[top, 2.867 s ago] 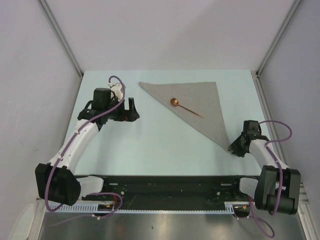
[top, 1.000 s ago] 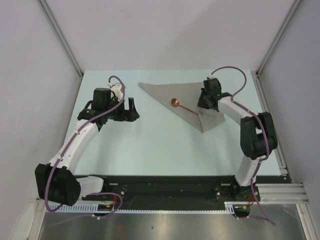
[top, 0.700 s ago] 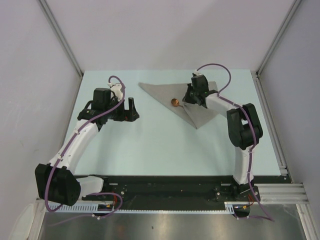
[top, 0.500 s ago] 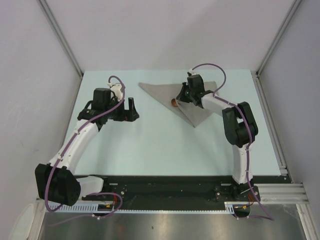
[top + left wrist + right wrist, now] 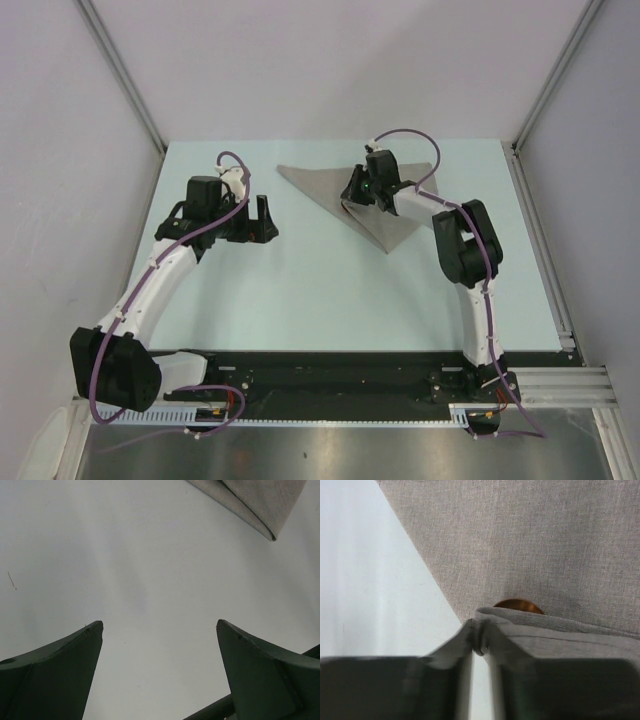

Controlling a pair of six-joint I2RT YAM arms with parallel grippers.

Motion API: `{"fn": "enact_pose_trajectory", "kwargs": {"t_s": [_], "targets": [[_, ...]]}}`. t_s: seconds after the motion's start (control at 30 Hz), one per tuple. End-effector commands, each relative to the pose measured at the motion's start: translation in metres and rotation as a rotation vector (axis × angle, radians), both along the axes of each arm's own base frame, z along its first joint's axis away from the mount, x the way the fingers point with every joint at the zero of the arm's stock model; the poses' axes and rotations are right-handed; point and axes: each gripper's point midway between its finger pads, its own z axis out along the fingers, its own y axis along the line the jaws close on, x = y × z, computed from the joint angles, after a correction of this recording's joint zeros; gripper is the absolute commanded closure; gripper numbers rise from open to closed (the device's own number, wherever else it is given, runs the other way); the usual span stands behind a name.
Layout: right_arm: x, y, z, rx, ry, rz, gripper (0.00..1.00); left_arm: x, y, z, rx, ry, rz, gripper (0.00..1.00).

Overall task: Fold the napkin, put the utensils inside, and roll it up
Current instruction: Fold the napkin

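Observation:
The grey-beige napkin (image 5: 320, 186) lies at the back middle of the table with its near right corner folded over toward the left. My right gripper (image 5: 356, 192) is shut on that napkin corner (image 5: 481, 630) and holds it over the wooden spoon. Only the rim of the spoon's round brown bowl (image 5: 518, 605) shows under the fold; the handle is hidden. My left gripper (image 5: 262, 218) is open and empty, high over bare table left of the napkin. A folded tip of the napkin (image 5: 260, 510) shows at the top right of the left wrist view.
The pale table (image 5: 300, 290) is walled by white panels at the back and both sides. A black rail (image 5: 330, 368) with the arm bases runs along the near edge.
My right gripper has carried the napkin's near right corner up and left across the cloth, folding it over the spoon, which is now almost covered. The left arm has not moved.

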Motion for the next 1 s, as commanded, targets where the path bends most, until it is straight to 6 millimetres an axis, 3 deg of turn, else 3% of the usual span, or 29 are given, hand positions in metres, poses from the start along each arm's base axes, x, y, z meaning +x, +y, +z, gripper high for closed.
{"fn": "enact_pose_trajectory", "kwargs": {"t_s": [0.0, 0.07, 0.13, 0.33, 0.37, 0.43, 0.47, 0.53, 0.63, 0.87, 0.97], "targets": [[0.009, 0.018, 0.036, 0.053, -0.094, 0.038, 0.68, 0.002, -0.001, 0.002, -0.003, -0.015, 0.004, 0.00], [0.009, 0.018, 0.048, 0.058, -0.120, 0.049, 0.53, 0.002, -0.002, 0.001, -0.002, -0.012, 0.004, 0.00], [0.007, 0.021, 0.060, 0.063, -0.150, 0.073, 0.45, 0.002, -0.001, 0.002, -0.002, -0.015, 0.005, 0.00], [-0.002, 0.023, 0.113, 0.068, -0.269, 0.131, 0.37, 0.003, 0.002, 0.001, 0.010, -0.017, 0.017, 0.00], [-0.005, 0.020, 0.134, 0.072, -0.308, 0.132, 0.37, 0.003, 0.002, -0.001, 0.012, -0.012, 0.018, 0.00], [-0.009, 0.008, 0.144, 0.035, -0.347, 0.112, 0.36, 0.003, 0.002, -0.002, 0.016, -0.009, 0.020, 0.00], [-0.015, 0.002, 0.164, 0.034, -0.388, 0.104, 0.34, 0.004, 0.003, -0.002, 0.016, -0.007, 0.024, 0.00], [-0.021, -0.010, 0.165, -0.015, -0.408, 0.083, 0.29, 0.004, 0.003, -0.003, 0.018, -0.006, 0.024, 0.00], [-0.035, -0.020, 0.156, -0.077, -0.373, 0.086, 0.28, 0.005, 0.002, -0.005, 0.020, -0.001, 0.024, 0.00], [-0.074, -0.048, 0.057, -0.448, -0.180, 0.117, 0.31, 0.005, 0.002, -0.009, 0.020, 0.015, 0.021, 0.00], [-0.085, -0.050, 0.036, -0.545, -0.166, 0.130, 0.31, 0.005, 0.001, -0.012, 0.022, 0.023, 0.019, 0.00]]}}
